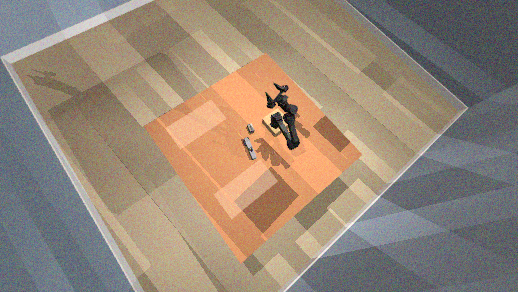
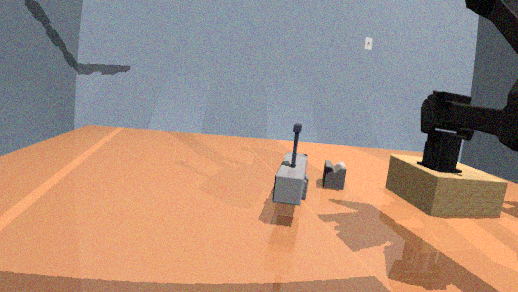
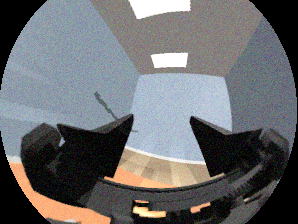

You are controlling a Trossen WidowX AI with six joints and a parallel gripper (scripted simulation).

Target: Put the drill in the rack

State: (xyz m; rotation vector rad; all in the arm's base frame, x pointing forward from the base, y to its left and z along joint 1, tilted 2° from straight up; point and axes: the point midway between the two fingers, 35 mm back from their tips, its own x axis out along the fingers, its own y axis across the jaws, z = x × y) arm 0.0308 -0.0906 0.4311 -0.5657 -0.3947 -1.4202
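My claw (image 1: 276, 93) (image 3: 162, 117) is wide open and empty, cut off from the exterior view. The drill, a dark upright rod (image 2: 295, 146) in a grey block (image 1: 250, 148) (image 2: 291, 186), stands inward from the counter's (image 1: 200, 165) (image 2: 150, 225) edges; its lower end is hidden. A wall tag (image 2: 368, 43) bears one blurred mark, maybe "A".
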